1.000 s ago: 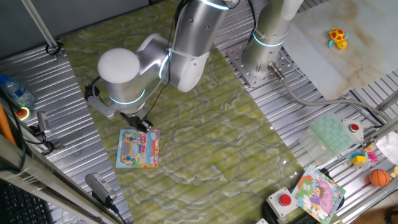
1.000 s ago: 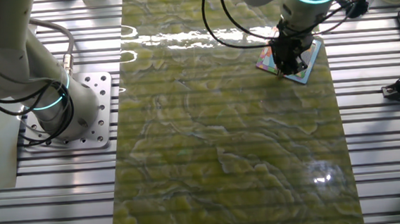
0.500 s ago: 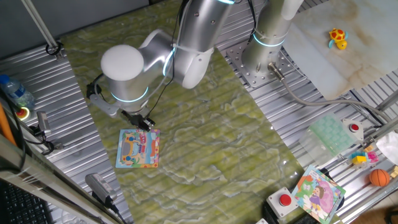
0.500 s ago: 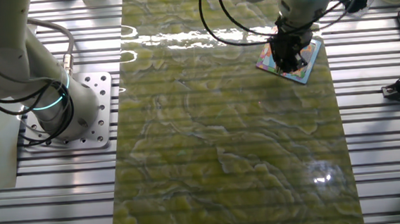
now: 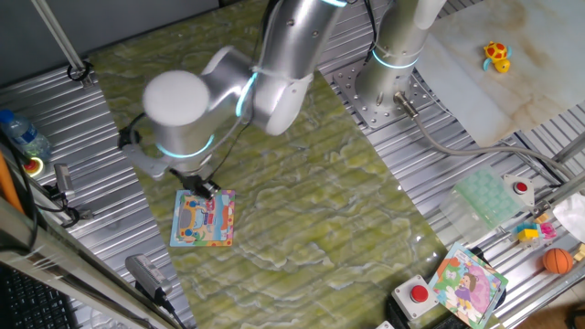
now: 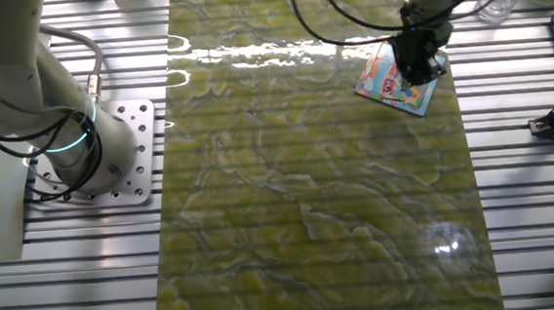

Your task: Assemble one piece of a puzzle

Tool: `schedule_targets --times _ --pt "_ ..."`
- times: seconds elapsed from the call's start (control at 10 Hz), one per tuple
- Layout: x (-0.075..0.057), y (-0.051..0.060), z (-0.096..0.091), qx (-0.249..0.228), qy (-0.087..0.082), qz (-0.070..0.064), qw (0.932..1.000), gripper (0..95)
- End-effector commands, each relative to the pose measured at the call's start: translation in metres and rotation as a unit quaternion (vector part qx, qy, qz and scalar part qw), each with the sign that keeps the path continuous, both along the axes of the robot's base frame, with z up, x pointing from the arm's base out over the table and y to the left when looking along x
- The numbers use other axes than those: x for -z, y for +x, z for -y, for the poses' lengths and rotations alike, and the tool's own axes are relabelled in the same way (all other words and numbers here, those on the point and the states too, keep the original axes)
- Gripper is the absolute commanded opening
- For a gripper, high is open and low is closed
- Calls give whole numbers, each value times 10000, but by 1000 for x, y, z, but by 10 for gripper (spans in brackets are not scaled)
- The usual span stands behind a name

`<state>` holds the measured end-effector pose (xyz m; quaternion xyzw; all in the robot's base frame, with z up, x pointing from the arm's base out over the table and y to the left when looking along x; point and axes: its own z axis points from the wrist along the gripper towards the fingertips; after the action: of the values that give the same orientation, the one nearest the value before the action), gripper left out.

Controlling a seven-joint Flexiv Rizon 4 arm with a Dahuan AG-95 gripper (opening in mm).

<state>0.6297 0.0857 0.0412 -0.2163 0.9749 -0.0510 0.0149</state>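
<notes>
Puzzle (image 5: 202, 219) lay flat on tabletop (image 5: 302, 201). Gripper (image 5: 203, 188) hung over puzzle's far edge; jaws' opening and hold indiscernible. Piece not discernible. Judged: piece light, thin, stiff; pinch by opposite edges.

My silver jointed arm (image 5: 274, 64) reaches out from its round base and bends down through a white domed elbow joint (image 5: 175, 99) ringed with a cyan light band. My wrist points straight down near one side edge of the bench. My black two-finger gripper (image 5: 203, 188) hangs vertical beneath it, fingertips a little above the surface (image 6: 418, 67). Whether my fingers stand apart or closed cannot be determined from either view.
</notes>
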Motion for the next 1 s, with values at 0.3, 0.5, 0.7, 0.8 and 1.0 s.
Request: schedule_targets --times 0.3,0.5,0.7,0.8,1.0 --pt "2 3 5 -18 64 265 9996 0" --pt "7 5 7 12 188 334 9993 0" --pt "10 5 5 11 225 363 9991 0" --pt "11 5 5 13 225 371 9991 0" --pt "15 6 4 25 228 383 9990 0"
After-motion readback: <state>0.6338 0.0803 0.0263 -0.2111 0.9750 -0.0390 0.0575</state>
